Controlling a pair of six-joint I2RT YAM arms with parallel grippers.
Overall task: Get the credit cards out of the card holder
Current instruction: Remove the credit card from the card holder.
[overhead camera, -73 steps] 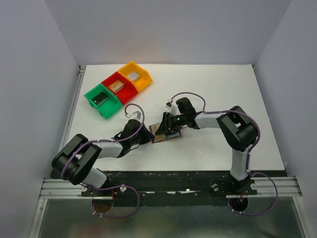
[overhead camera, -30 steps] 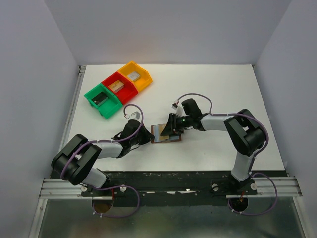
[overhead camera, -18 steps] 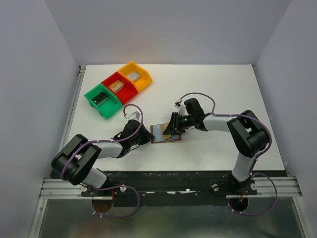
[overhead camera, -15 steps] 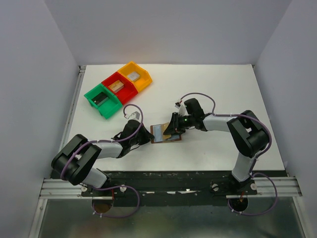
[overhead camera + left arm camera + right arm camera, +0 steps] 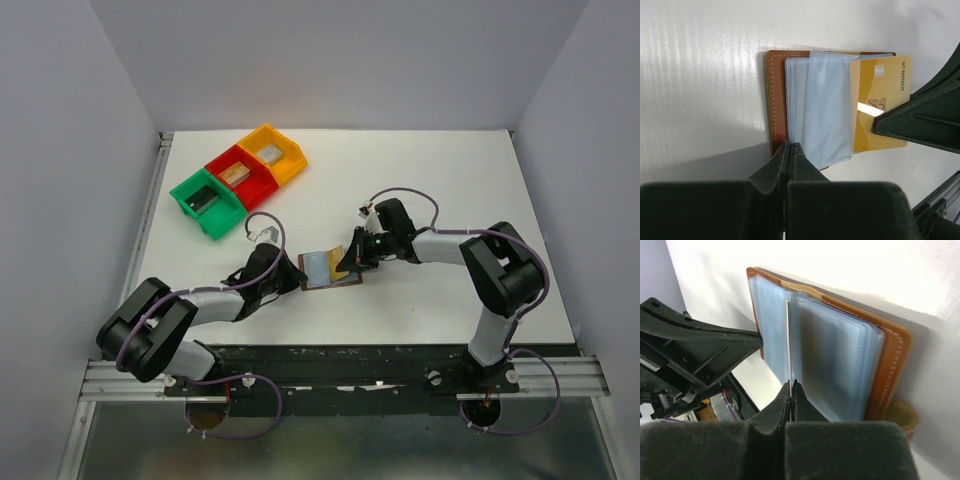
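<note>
The card holder (image 5: 316, 268), brown with light-blue sleeves, lies open on the white table between my two arms. My left gripper (image 5: 298, 277) is shut on its near-left edge, the tips (image 5: 788, 146) meeting where the brown cover (image 5: 776, 95) joins the sleeves. A gold-tan credit card (image 5: 880, 95) sticks partway out of a sleeve toward the right. My right gripper (image 5: 352, 262) is shut on that card's outer edge. In the right wrist view the card (image 5: 789, 340) shows edge-on as a thin line between the tips (image 5: 790, 385), in front of the holder (image 5: 890, 360). Other cards are hidden.
Green (image 5: 207, 203), red (image 5: 240, 177) and yellow (image 5: 271, 152) bins stand in a diagonal row at the back left, each holding a small block. White walls close in the table on three sides. The arm bases sit at the near edge.
My right gripper has closed on the gold card and drawn back slightly to the right, with the card now partly out of its sleeve. The left gripper stays shut on the holder.
</note>
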